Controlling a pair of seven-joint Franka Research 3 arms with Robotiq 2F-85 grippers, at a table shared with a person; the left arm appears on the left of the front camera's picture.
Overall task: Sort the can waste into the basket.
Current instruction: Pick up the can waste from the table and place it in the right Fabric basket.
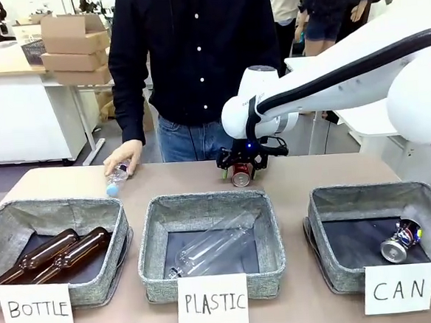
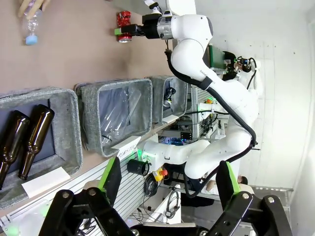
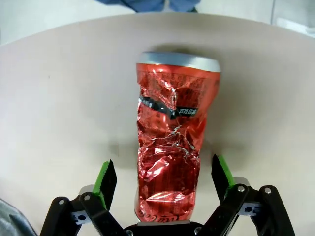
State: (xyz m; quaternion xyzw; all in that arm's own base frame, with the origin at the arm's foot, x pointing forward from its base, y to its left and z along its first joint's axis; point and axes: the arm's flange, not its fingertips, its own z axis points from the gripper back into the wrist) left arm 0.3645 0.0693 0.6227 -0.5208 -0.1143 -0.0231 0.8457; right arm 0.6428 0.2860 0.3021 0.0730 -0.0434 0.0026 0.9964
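A crumpled red can (image 3: 171,147) with silver ends lies on the tan table between the spread fingers of my right gripper (image 3: 165,183). Both green pads stand clear of its sides, so the gripper is open. From the front, that gripper (image 1: 239,166) hangs over the red can (image 1: 242,177) at the table's far side, in front of the person. A crushed dark can (image 1: 401,239) with a silver end lies in the grey basket (image 1: 369,192) behind the "CAN" card. My left gripper (image 2: 169,179) is open, empty, and well back from the table.
A person's hand (image 1: 124,154) holds a clear plastic bottle (image 1: 116,178) at the far left. The "PLASTIC" basket (image 1: 207,200) holds a clear bottle, and the "BOTTLE" basket (image 1: 52,207) holds two brown glass bottles. The red can lies between the baskets and the far edge.
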